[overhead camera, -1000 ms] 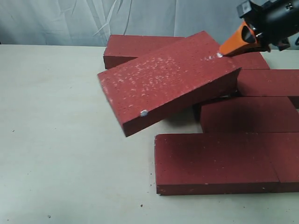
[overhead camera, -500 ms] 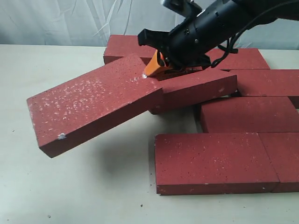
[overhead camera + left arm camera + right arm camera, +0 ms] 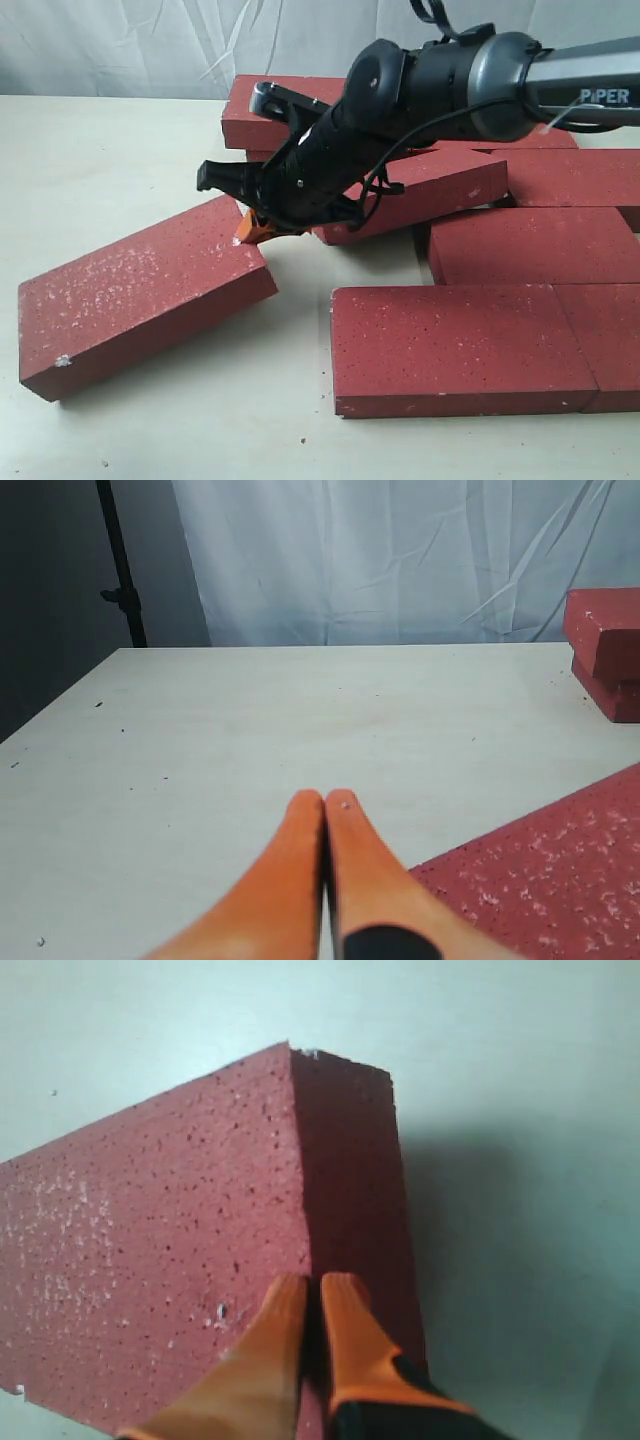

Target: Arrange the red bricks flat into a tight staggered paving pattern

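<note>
A white-flecked red brick (image 3: 140, 295) is held just above the table at the left, set at an angle and apart from the others. My right gripper (image 3: 248, 228) reaches across the middle to that brick's right end. In the right wrist view this gripper (image 3: 312, 1285) is nearly shut, and its tips hold the top edge of the brick (image 3: 150, 1260). My left gripper (image 3: 325, 798) is shut and empty over bare table, beside the flecked brick (image 3: 560, 880). It does not show in the exterior view.
The other red bricks sit at the right: one at the back (image 3: 285, 105), one tilted (image 3: 440, 185) under the right arm, two behind it (image 3: 575, 175) (image 3: 530, 245), and a front pair (image 3: 450, 345) (image 3: 610, 340). A white curtain hangs behind the table.
My right arm has swung left across the pile. The flecked brick went with it, off the top of the other bricks and down to just above the table at the left.
</note>
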Controlling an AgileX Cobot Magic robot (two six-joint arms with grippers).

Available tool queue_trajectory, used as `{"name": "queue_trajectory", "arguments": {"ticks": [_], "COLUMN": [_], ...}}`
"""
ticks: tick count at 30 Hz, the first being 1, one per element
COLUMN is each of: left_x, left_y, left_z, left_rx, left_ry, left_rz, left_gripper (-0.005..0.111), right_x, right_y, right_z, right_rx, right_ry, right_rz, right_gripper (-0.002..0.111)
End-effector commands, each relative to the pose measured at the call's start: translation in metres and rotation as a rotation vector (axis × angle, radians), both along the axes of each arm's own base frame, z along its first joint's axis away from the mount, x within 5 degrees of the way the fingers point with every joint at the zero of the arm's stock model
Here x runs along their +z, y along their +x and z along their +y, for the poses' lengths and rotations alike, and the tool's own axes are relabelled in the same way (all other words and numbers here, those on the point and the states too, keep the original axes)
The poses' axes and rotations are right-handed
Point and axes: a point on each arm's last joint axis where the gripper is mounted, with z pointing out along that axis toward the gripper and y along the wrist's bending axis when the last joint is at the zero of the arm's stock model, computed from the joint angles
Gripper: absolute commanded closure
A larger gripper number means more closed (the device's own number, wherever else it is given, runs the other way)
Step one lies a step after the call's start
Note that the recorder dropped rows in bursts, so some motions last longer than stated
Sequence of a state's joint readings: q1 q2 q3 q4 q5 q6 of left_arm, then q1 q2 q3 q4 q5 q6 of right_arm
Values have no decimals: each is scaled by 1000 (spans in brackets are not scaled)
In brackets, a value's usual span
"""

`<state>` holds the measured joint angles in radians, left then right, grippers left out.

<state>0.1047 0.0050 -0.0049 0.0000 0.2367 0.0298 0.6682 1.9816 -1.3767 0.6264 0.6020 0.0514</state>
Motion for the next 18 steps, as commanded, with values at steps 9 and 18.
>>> {"name": "queue_trajectory", "arguments": {"ticks": [9,18], "left_x": [-1,-1], "left_y": [0,0], "left_z": [0,0], "left_rx": [-5,-5], "left_ry": [2,2], "left_rz": [-5,-5], "left_gripper": [107,107], "right_x": [-19,43], "right_y": [1,-7], "right_z": [-7,-21], "right_rx": [32,100], "right_ry": [-136,-107], "right_rz": [18,-141], "right_gripper": [65,55]}}
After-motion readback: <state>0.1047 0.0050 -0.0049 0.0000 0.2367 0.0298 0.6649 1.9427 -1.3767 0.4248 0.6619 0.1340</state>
